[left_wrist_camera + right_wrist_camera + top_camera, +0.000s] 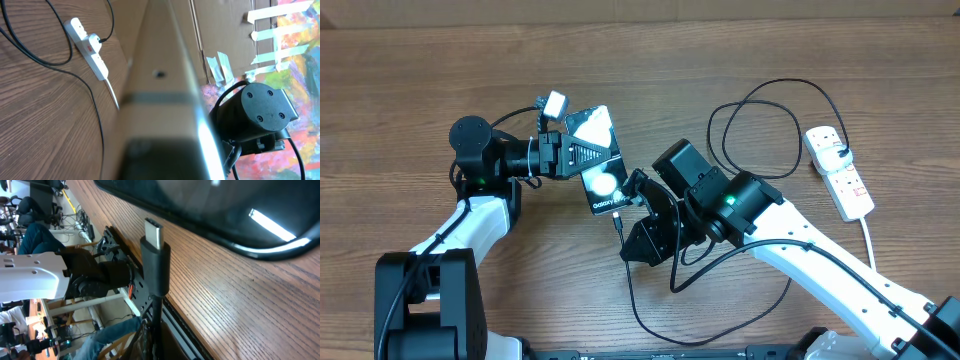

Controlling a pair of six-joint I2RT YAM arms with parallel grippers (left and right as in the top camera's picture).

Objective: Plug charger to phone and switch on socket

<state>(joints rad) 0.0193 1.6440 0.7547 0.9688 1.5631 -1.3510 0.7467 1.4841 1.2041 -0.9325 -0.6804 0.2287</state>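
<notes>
Between the closed fingers of the left pincer [568,150] sits the phone [597,160], gripped around the middle of its length. The lettered end points toward the right pincer [633,196]. Right pincer is clamped on the charger [156,255] just behind its connector. The connector's metal tip stands just short of the phone's edge, not touching; the right wrist view shows the gap. Black cable trails back from the right pincer in loops over the table [420,80]. Socket [840,172] lies flat, well apart behind the right pincer, with a white plug seated in it. Switch position: cannot tell.
</notes>
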